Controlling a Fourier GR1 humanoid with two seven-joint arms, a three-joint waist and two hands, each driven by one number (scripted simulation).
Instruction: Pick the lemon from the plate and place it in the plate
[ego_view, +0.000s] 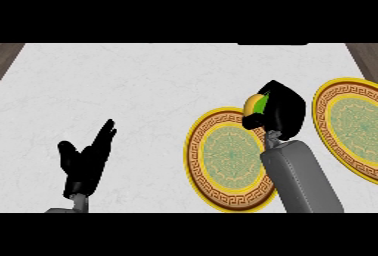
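The right hand (284, 112) hung over the counter (133, 85) at about 2 o'clock from the view's middle, its black fingers curled round the lemon (256, 104). Only a slice of the lemon showed, yellow with a green patch, at the hand's 9 o'clock side; the fingers hid the rest. Hand and lemon sat over the 1 o'clock rim of the centre plate (195, 150), which had a yellow edge, a brown key-pattern band and a pale green patterned middle. Whether the lemon touched that rim or was held above it could not be told from this steep view. The grey right forearm (301, 182) ran up from the view's 5 o'clock to the hand, covering part of the centre plate's 3 o'clock side.

The right plate (320, 107), of the same pattern, lay just beside the hand at its 3 o'clock and was cut off by the view's right edge. The lemon was between the two plates' middles, nearer the centre plate.

The left hand (83, 162) showed at 8 o'clock in the view, well apart from both plates. It rested open, with straight fingers pointing toward 1 o'clock and the thumb spread toward 11 o'clock, holding nothing. The counter was white with faint grey marbling
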